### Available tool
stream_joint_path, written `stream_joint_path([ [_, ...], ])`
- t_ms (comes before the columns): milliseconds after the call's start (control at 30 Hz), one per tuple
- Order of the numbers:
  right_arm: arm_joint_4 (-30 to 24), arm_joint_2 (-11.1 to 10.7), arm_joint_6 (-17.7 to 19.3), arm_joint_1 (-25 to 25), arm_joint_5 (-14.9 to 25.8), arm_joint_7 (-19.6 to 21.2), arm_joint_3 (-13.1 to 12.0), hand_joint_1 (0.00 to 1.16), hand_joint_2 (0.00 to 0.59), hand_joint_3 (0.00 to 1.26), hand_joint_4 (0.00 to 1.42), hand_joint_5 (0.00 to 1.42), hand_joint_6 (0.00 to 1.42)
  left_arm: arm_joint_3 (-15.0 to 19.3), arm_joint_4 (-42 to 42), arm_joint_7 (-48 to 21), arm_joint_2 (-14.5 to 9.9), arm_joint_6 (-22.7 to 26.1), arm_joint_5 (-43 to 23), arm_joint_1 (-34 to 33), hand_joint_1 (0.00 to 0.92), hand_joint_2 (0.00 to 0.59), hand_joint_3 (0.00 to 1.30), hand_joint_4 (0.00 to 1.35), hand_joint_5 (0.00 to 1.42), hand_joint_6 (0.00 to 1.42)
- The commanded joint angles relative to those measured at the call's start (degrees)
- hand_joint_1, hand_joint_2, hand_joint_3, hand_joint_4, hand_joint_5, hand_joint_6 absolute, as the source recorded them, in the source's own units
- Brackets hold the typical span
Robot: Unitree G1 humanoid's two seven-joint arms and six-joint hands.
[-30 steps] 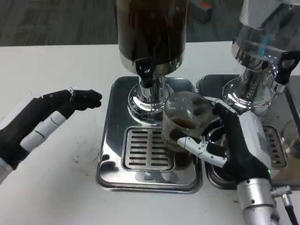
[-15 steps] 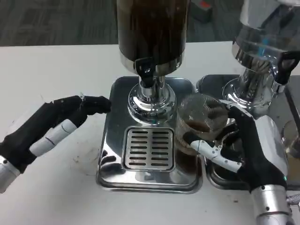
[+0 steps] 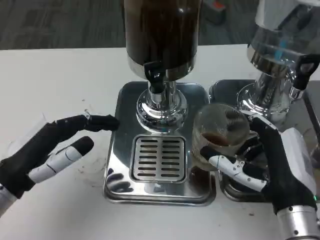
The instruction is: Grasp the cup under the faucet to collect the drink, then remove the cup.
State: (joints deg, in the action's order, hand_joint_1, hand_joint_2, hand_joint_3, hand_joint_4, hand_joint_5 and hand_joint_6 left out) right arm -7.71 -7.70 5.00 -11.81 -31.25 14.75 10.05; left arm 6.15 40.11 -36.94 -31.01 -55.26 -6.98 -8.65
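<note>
With drink already in it, we judge collecting done: our right hand (image 3: 270, 165) grips the cup (image 3: 218, 134) right of the faucet (image 3: 156, 79), our left hand (image 3: 50, 150) spread open, leaving only setting down.

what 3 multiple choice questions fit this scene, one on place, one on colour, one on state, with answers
1. Where is the cup relative to the slotted drip grate?
A. centred on the grate
B. off the grate's right edge
C. left of the tray

2. What colour is the drink in the cup?
A. dark brown
B. clear
C. green

3. What is the right hand doing?
A. lying flat on the table
B. pressing the faucet
C. holding the cup

Answers:
1 B, the cup sits over the tray's right edge, beside the grate.
2 A, dark brown liquid shows through the clear wall.
3 C, its fingers wrap the cup, while the left hand holds nothing, its fingertips by the tray.
</note>
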Motion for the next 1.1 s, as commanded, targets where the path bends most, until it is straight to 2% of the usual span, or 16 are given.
stream_joint_path([
  [33, -4.06, -0.54, 0.13, -1.24, -0.21, -0.92, -0.49, 0.71, 0.231, 0.53, 0.58, 0.71, 0.8, 0.28, -1.81, 1.58, -2.02, -3.07, 2.61, 1.89, 0.0, 0.137, 0.36, 0.32, 0.27, 0.26],
  [333, -8.37, -1.85, -0.44, -4.26, -0.22, -3.49, -0.93, 0.71, 0.231, 0.53, 0.58, 0.72, 0.81, 0.82, -3.8, 6.91, -5.31, -9.54, 10.37, 4.47, 0.0, 0.118, 0.3, 0.23, 0.21, 0.23],
  [500, -10.54, -2.21, -0.55, -5.94, -0.3, -4.46, -1.1, 0.71, 0.23, 0.54, 0.58, 0.72, 0.81, 0.8, -4.12, 10.31, -6.65, -11.39, 13.86, 5.26, 0.0, 0.115, 0.28, 0.21, 0.19, 0.21],
  [1100, -15.92, -2.42, -0.05, -11.66, -0.44, -7.26, -0.76, 0.71, 0.224, 0.54, 0.58, 0.72, 0.83, -0.12, -7.76, 14.92, -10.67, -15.94, 17.57, 9.36, 0.0, 0.105, 0.21, 0.1, 0.11, 0.17],
])
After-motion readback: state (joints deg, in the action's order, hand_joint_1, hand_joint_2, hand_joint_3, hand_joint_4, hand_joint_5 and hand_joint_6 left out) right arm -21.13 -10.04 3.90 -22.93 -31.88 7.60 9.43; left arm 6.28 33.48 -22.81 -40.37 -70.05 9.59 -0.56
